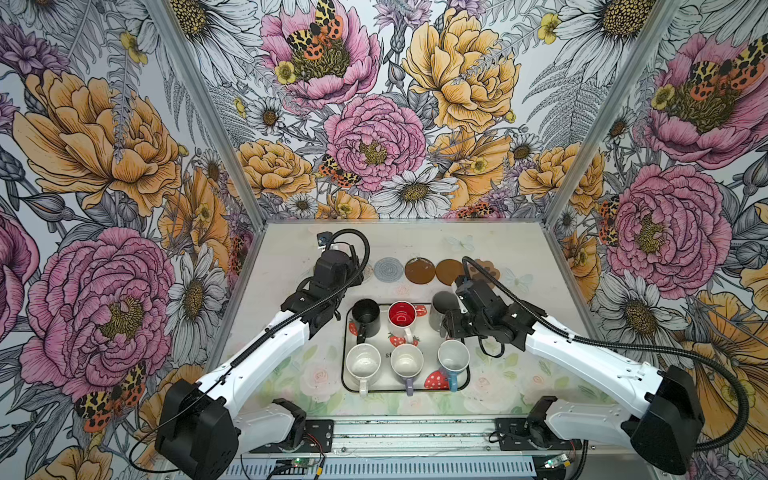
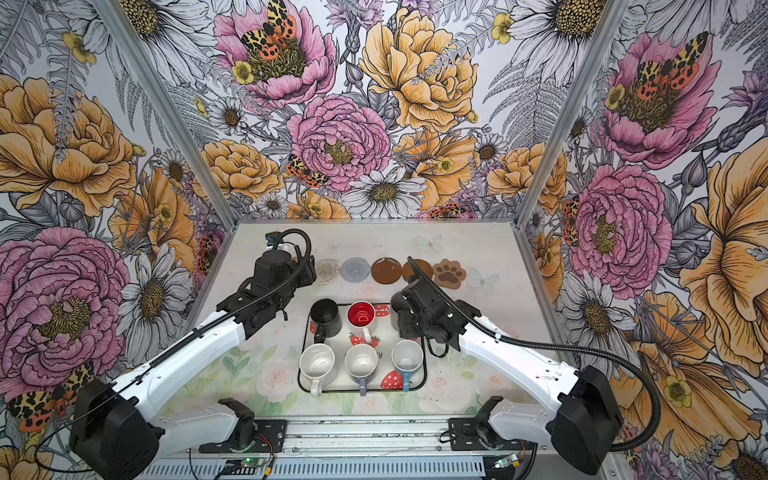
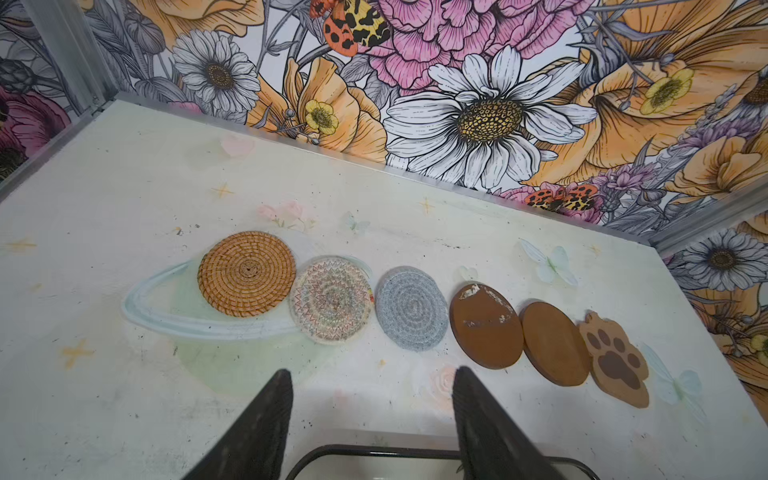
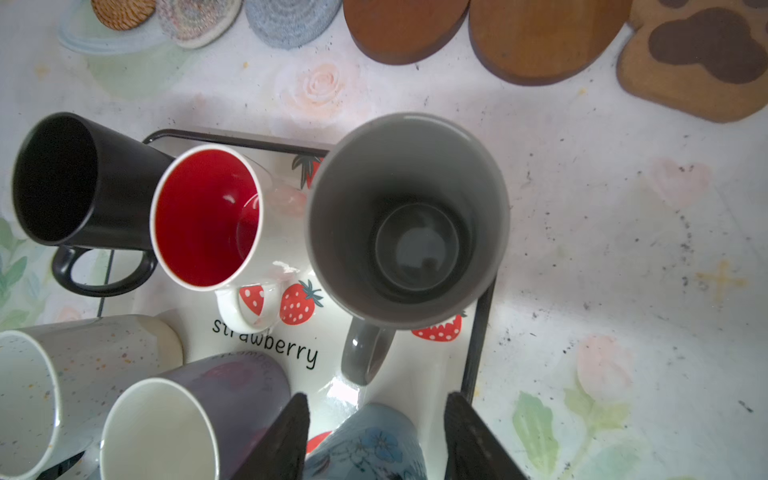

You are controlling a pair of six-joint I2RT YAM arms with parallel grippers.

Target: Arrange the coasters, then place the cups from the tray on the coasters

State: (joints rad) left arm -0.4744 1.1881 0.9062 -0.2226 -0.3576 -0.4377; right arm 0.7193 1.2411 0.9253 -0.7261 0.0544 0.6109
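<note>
Rattan coaster leads the row along the far tabletop, then the cream woven coaster, grey-blue coaster, scuffed brown coaster, plain brown coaster and paw coaster (neighbours mostly touching). Arranging looks done, I'd judge.

Cups? None placed yet: black cup, red-lined cup, grey cup, white cup, lilac cup and light blue cup all stand in the tray.

Left hand hovers spread and empty between tray and row. Right hand is spread too, by the grey cup's handle; whether it brackets the light blue cup is hard to tell.
</note>
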